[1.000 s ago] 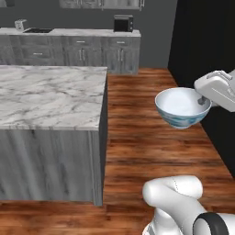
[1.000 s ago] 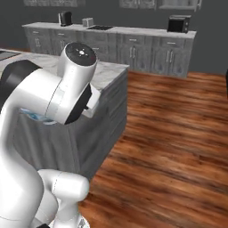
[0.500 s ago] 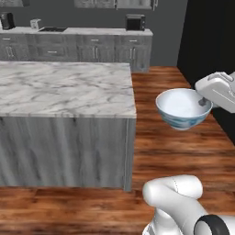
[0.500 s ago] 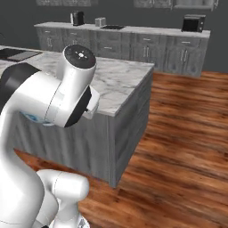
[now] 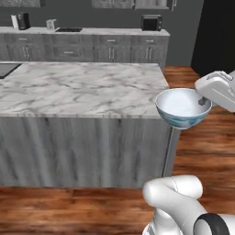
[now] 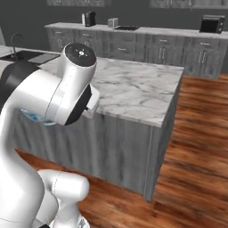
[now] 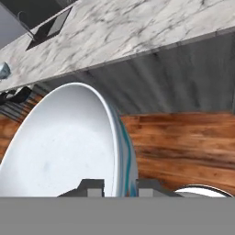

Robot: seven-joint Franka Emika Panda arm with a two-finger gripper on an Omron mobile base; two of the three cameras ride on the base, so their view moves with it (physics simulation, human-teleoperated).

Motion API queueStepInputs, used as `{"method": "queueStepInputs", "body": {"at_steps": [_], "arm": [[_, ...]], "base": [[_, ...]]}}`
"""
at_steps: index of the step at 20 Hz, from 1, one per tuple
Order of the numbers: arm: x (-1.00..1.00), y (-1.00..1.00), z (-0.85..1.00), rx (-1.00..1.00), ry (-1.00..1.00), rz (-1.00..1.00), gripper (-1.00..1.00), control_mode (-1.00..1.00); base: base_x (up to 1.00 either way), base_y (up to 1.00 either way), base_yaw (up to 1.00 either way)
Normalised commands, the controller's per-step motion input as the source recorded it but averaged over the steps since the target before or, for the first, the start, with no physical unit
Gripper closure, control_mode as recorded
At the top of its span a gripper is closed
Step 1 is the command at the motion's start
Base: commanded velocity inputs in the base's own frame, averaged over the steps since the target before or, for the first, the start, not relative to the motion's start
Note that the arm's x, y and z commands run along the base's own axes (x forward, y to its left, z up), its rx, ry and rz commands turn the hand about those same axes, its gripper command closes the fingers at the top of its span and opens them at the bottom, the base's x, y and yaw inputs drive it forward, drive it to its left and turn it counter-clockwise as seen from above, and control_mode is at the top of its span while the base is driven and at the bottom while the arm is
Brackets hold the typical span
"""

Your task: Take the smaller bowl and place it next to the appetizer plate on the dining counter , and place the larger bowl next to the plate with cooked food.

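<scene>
Item 1. Dining counter: white, grey-veined marble top on a dark grey panelled base. It takes the left and centre of the left base view, and runs from centre left to centre right in the right base view. In the hand view its top crosses the upper part of the frame, with the grey base panel just below.

Item 2. Back counter: dark grey cabinets along the far wall, across the top of the left base view. On it, left to right: a dark appliance, a small pale one, a cooktop, and a microwave.

Item 3. Larger bowl: white inside, teal swirl outside. It sits at centre right of the left base view, in the air just off the dining counter's right end, above the wood floor. It is upright, its mouth facing up. In the hand view it fills the lower left, with its rim and teal outer wall running down to my fingertips.

Item 4. My hand: pressed together on the larger bowl's rim, one fingertip inside the wall and one outside. In the left base view my hand meets the bowl's right edge.
</scene>
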Motion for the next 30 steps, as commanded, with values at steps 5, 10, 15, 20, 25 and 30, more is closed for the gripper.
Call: {"method": "queueStepInputs", "body": {"at_steps": [5, 10, 15, 20, 25, 30], "arm": [[0.0, 0.0, 0.0, 0.0, 0.0, 0.0, 1.0, 1.0], [0.0, 0.0, 0.0, 0.0, 0.0, 0.0, 1.0, 1.0], [0.0, 0.0, 0.0, 0.0, 0.0, 0.0, 1.0, 1.0], [0.0, 0.0, 0.0, 0.0, 0.0, 0.0, 1.0, 1.0], [0.0, 0.0, 0.0, 0.0, 0.0, 0.0, 1.0, 1.0], [0.0, 0.0, 0.0, 0.0, 0.0, 0.0, 1.0, 1.0]], "base": [[0.85, 1.0, -0.03], [0.8, 1.0, -0.02], [0.07, 1.0, 0.0], [0.03, 1.0, 0.0], [0.24, 1.0, 0.0], [0.02, 1.0, 0.0]]}}
